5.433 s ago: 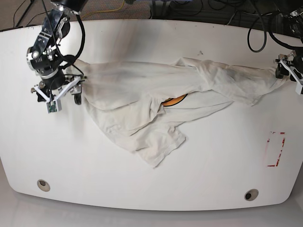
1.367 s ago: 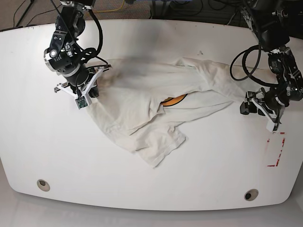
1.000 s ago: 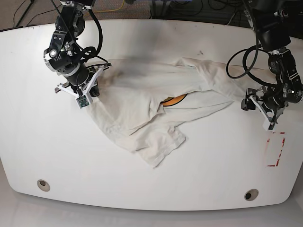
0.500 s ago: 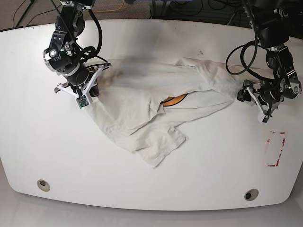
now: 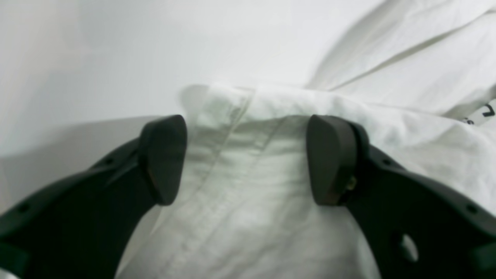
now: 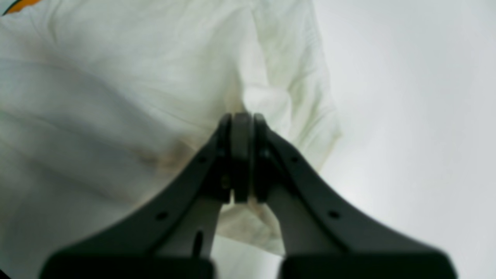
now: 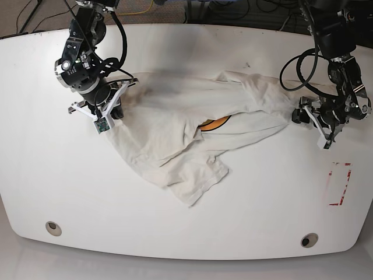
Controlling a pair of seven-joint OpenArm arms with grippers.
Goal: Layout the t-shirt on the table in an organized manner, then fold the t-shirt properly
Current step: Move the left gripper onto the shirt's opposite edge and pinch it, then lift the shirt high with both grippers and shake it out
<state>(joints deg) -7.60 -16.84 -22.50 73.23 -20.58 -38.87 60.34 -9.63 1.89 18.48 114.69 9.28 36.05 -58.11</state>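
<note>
From my remote station I note, at the left of the base view, the right hand (image 7: 109, 112) pressed against the edge of the t-shirt (image 7: 175, 125). The right wrist view shows its two dark fingers (image 6: 232, 155) brought fully together, with white fabric bunched directly beyond the tips; whether any cloth is actually pinched between them I cannot tell.

The t-shirt lies crumpled across the middle of the white counter (image 7: 192, 52), spread from one hand to the other, one flap hanging toward the near edge and a sliver of orange print (image 7: 215, 123) showing in a fold at the centre.

At the right of the base view, the left hand (image 7: 303, 115) sits at the garment's far end. The left wrist view shows its fingers (image 5: 164, 157) standing wide apart, a hemmed fold of the shirt lying between them without being clamped; black lettering (image 5: 489, 111) peeks in at that view's right margin.

A red tape rectangle (image 7: 340, 184) is marked on the counter near the right edge, well apart from the cloth. Two grey grommet holes (image 7: 53, 227) sit along the near edge
</note>
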